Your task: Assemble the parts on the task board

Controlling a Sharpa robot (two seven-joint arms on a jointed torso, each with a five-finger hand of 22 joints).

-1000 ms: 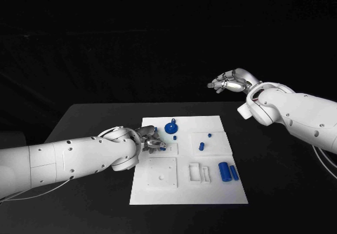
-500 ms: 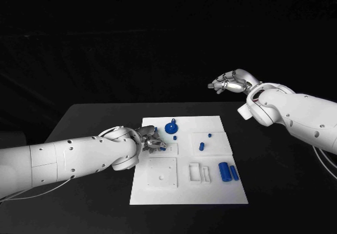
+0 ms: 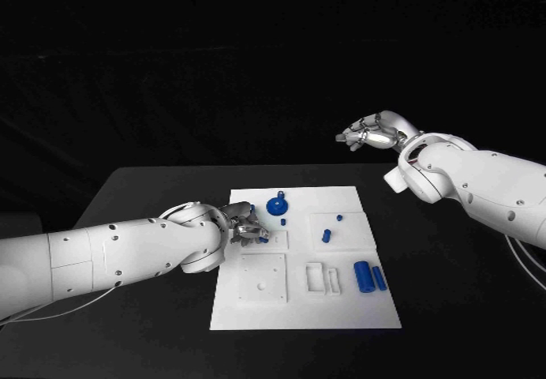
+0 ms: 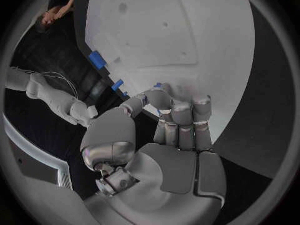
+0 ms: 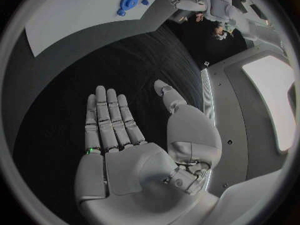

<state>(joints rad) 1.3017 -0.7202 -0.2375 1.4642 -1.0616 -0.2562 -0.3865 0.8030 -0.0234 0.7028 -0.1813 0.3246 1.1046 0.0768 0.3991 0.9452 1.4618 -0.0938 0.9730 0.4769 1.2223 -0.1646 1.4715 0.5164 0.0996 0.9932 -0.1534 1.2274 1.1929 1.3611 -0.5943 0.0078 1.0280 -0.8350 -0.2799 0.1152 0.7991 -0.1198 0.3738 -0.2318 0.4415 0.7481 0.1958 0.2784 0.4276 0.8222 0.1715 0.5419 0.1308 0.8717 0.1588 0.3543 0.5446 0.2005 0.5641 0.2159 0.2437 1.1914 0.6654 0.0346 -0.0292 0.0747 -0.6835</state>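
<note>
The white task board (image 3: 342,308) lies in the middle of the table. My left hand (image 3: 241,226) hovers over the board's left edge with its fingers curled down. Its thumb and fingertips (image 4: 164,97) are nearly closed just above a small blue part (image 4: 158,86) on the board. A round blue disc (image 3: 278,207) lies just beyond that hand. Small blue pegs (image 3: 327,235) sit mid-board, and two blue cylinders (image 3: 370,278) lie on its right side. My right hand (image 3: 370,133) hangs high above the table's far right, its fingers (image 5: 109,117) stretched out flat and empty.
White recessed blocks (image 3: 263,280) and a slotted fixture (image 3: 321,279) stand on the near half of the board. Black table (image 3: 148,197) surrounds the board on all sides. In the right wrist view the board's corner (image 5: 69,20) and the disc (image 5: 129,0) lie far off.
My left arm has hardly moved, its hand staying at the same spot. The right hand has hardly moved.
</note>
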